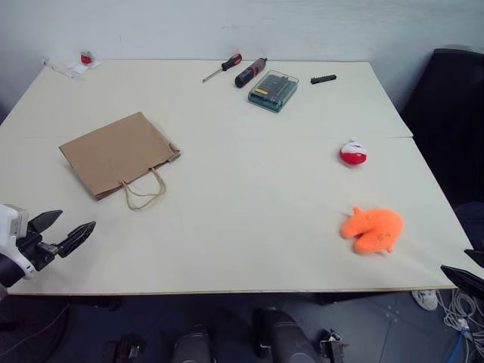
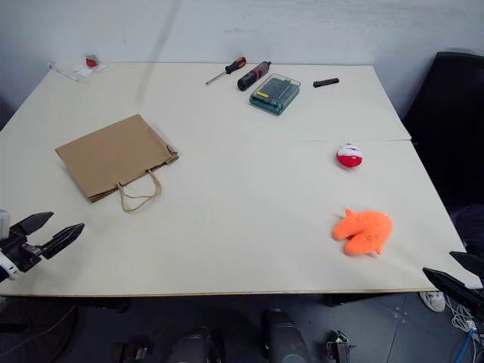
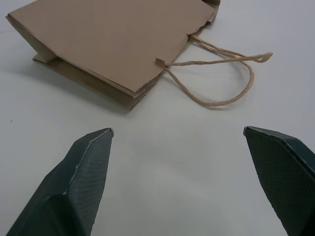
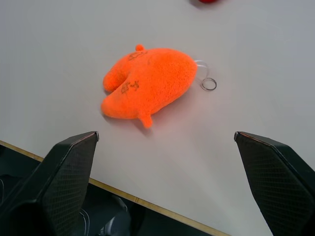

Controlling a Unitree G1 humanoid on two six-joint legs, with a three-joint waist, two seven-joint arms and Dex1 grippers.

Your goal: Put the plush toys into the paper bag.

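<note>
Two plush toys I count: one fuzzy orange toy point(image 1: 372, 229), one round red-and-white toy point(image 1: 353, 153), both well right of one flat brown paper bag point(image 1: 117, 153). My left gripper point(image 1: 66, 231) and right gripper point(image 4: 167, 147) gape, empty.

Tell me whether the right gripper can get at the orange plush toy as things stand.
Probably yes: the right gripper is open and faces the orange plush toy, which lies alone near the table edge with nothing between them.

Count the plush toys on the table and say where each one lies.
2. The orange plush toy lies near the table's front right edge. The red-and-white plush toy sits farther back on the same side, apart from it. Neither is in the paper bag.
</note>
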